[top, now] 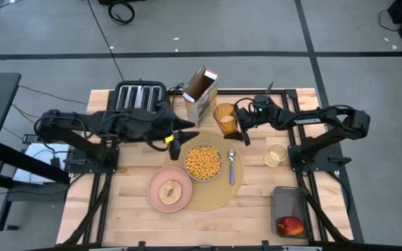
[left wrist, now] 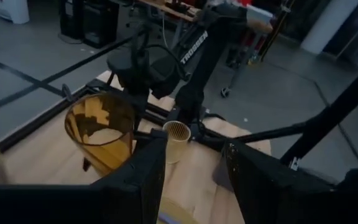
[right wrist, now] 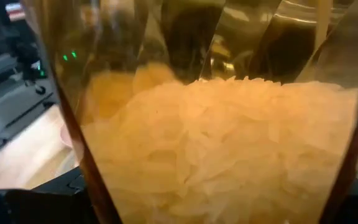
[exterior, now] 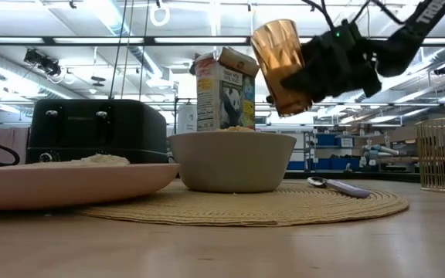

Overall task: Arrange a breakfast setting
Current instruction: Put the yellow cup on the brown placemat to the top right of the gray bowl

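Right claw (exterior: pixel 315 77) grips the amber cup (exterior: pixel 278 62) aloft, its fingertips hidden; left claw (top: pixel 175 146) stands part open.

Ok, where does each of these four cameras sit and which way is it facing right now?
High view: overhead, looking straight down; both arms show, right gripper holding the amber cup off the table, beside the placemat.
Low view: table height, looking across the bowl into the room; the right arm enters from above.
Left wrist view: looks past its own open fingers at the cup.
Right wrist view: pressed against the cup wall.
All four views show the cup.
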`<action>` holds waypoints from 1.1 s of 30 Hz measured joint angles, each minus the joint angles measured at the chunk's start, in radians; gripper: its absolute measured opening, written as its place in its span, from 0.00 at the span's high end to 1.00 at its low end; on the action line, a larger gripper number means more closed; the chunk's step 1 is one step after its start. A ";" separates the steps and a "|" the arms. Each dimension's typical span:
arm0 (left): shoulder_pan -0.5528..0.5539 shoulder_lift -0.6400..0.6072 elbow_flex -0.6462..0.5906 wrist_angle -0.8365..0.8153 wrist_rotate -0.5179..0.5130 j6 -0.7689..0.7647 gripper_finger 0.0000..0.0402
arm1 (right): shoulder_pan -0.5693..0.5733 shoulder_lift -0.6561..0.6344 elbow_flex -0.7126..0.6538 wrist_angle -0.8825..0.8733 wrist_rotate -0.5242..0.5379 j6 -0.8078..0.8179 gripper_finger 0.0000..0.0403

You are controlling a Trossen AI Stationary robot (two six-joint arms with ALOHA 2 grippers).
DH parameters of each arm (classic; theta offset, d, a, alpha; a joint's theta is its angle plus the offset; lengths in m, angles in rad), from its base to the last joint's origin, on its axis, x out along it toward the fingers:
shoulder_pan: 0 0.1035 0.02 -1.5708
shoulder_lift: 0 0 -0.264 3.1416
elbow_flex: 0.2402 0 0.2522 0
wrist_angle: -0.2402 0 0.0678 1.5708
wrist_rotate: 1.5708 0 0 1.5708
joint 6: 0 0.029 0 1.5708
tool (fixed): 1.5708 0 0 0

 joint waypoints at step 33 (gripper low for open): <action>-0.040 0.008 -0.118 0.193 -0.091 -0.141 0.57 | -0.066 0.718 0.075 0.786 -0.225 0.016 0.18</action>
